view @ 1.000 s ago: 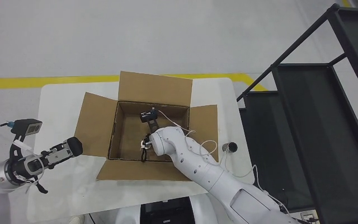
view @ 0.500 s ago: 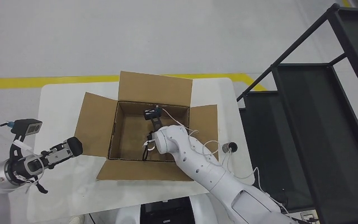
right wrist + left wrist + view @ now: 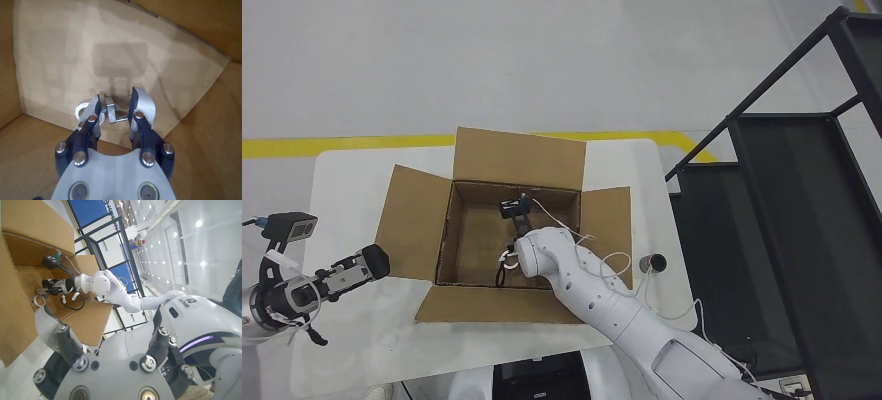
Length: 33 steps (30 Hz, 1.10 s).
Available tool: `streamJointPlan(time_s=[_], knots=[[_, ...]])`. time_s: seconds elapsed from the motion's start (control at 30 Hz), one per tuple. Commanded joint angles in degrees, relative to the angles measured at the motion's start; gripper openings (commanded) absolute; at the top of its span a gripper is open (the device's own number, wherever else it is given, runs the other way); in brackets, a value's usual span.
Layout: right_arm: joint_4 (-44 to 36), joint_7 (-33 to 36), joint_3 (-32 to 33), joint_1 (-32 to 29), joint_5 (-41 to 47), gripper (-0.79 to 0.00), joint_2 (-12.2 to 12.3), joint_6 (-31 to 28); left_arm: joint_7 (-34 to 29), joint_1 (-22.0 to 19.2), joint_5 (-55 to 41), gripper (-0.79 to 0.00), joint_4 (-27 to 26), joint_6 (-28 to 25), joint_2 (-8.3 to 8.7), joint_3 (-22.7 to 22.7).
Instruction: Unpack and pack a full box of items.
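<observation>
Half-open R end effector (image 3: 115, 98) round part (image 3: 111, 114)

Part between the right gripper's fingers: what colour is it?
Silver-grey metal. The part shows best in the right wrist view, in the right gripper.

Lower left of the top view, the left gripper (image 3: 375, 261) hangs spread wide; at centre, the right gripper (image 3: 502, 268) pinches a metal fitting (image 3: 111, 113).
</observation>
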Motion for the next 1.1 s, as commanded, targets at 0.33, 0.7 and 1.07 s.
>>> streamJointPlan(time_s=[0.33,0.7,1.07], knots=[[-0.25,0.04,0.20,-0.41,-0.38,-0.785,-0.32,-0.01,0.00,0.00,0.00,0.000,0.00,0.00,0.00,0.00],[-8.46,0.87,3.23,-2.29,-2.60,-0.785,0.37,1.74,0.00,0.00,0.00,0.000,0.00,0.00,0.00,0.00],[-30.12,7.45,11.27,-10.77,-3.54,-0.785,2.90,-2.18,0.00,0.00,0.00,0.000,0.00,0.00,0.00,0.00]])
